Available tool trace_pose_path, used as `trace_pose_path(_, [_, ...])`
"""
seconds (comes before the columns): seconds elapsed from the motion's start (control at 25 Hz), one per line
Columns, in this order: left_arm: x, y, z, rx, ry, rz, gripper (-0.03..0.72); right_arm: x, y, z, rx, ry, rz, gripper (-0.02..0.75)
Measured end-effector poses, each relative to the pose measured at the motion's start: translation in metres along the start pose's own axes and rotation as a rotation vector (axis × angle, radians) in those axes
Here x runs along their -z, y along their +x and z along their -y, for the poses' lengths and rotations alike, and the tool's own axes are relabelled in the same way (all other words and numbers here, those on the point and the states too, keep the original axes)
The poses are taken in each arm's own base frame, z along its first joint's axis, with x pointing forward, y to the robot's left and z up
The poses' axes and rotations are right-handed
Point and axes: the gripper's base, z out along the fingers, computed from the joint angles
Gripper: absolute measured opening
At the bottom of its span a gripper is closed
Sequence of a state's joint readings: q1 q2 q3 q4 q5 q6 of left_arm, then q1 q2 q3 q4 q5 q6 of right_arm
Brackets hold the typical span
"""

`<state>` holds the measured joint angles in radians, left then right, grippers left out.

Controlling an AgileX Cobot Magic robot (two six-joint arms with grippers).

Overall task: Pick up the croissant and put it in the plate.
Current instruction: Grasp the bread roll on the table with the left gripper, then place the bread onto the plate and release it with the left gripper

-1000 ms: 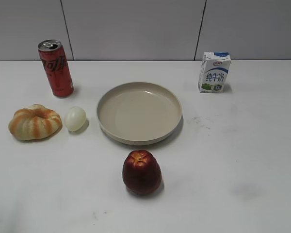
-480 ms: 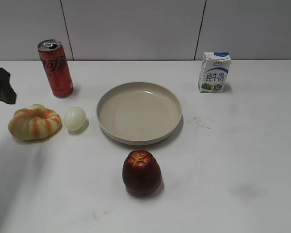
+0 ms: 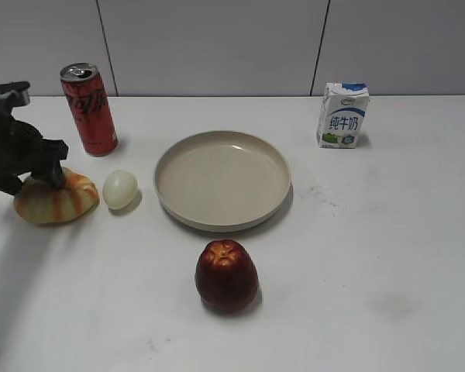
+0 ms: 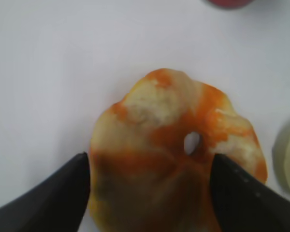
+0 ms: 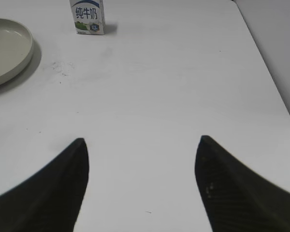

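The croissant (image 3: 62, 203), striped orange-brown and cream, lies on the white table at the far left. My left gripper (image 3: 35, 180) is down over it, and the left wrist view shows the open fingers (image 4: 150, 164) straddling the croissant (image 4: 174, 145), one on each side. It rests on the table. The beige plate (image 3: 222, 178) is empty at the table's middle, and its edge shows in the right wrist view (image 5: 5, 48). My right gripper (image 5: 141, 145) is open and empty above bare table; it does not show in the exterior view.
A pale egg (image 3: 120, 188) lies just right of the croissant, between it and the plate. A red soda can (image 3: 88, 108) stands behind them. A dark red apple (image 3: 226, 274) sits in front of the plate. A milk carton (image 3: 342, 115) stands at the back right.
My left arm has come in from the left edge and lowered its gripper over the croissant. The croissant and the other things have not moved.
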<state>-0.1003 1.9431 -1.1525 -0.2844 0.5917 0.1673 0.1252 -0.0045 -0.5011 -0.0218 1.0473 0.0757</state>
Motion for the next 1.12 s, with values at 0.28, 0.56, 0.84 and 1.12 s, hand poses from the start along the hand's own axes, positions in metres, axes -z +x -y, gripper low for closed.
trace_pose_path(0.28, [0.003, -0.003, 0.002, 0.001, 0.009, -0.010, 0.080, 0.000, 0.000, 0.000, 0.000, 0.000, 0.000, 0.520])
trace_pose_path(0.56, [0.043, -0.003, 0.014, -0.003, 0.066, -0.049, 0.080, 0.000, 0.000, 0.000, 0.000, 0.000, 0.000, 0.520])
trace_pose_path(0.84, [0.105, -0.012, 0.075, -0.116, 0.188, 0.063, 0.080, 0.000, 0.000, 0.000, 0.000, 0.000, 0.000, 0.520])
trace_pose_path(1.12, [0.094, -0.023, 0.157, -0.277, 0.281, 0.160, 0.080, 0.000, 0.000, 0.000, 0.000, 0.000, 0.000, 0.520])
